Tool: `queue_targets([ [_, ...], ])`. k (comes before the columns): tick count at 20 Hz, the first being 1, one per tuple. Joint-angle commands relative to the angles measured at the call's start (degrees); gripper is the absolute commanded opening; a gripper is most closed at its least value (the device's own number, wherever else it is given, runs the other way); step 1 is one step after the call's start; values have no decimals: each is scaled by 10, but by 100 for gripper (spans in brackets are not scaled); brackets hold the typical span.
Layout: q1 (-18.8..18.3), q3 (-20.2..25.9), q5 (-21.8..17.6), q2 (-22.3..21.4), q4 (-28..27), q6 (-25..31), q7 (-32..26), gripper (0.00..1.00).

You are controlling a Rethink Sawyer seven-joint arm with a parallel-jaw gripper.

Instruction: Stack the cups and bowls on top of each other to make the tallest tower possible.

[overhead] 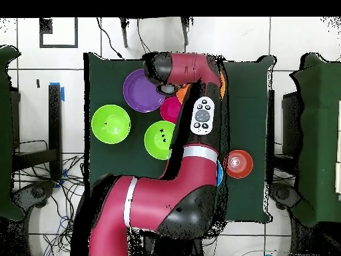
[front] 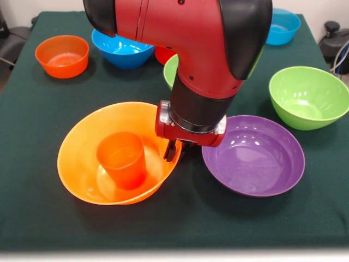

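Hanging at the big glossy orange plastic bowl's [front: 82, 164] rim, the gripper [front: 172, 150] has the upright tapered orange cup [front: 122, 158] just beside it inside; whether its jaws are parted I cannot tell.

A big orange bowl [front: 90, 164] sits upright at the near left of the tabletop [front: 43, 109], with an orange cup [front: 122, 158] standing inside it, mouth up and leaning slightly. Just beside it to the right lies a wide purple bowl [front: 253, 155], upright and empty. A lime green bowl [front: 308, 95] stands farther right, and a second lime green bowl [front: 170, 70] shows partly behind the arm. At the far side are a small orange bowl [front: 61, 55], a blue bowl [front: 121, 50] and another blue bowl [front: 283, 26], all upright.
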Motion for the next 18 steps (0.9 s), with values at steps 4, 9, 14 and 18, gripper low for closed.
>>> queue_targets([
  [4,26,37,26,31,-17,56,98,0],
  [9,31,32,33,27,-8,53,104,0],
  [14,35,25,41,33,-16,54,111,0],
  [18,38,20,45,29,-1,42,116,0],
])
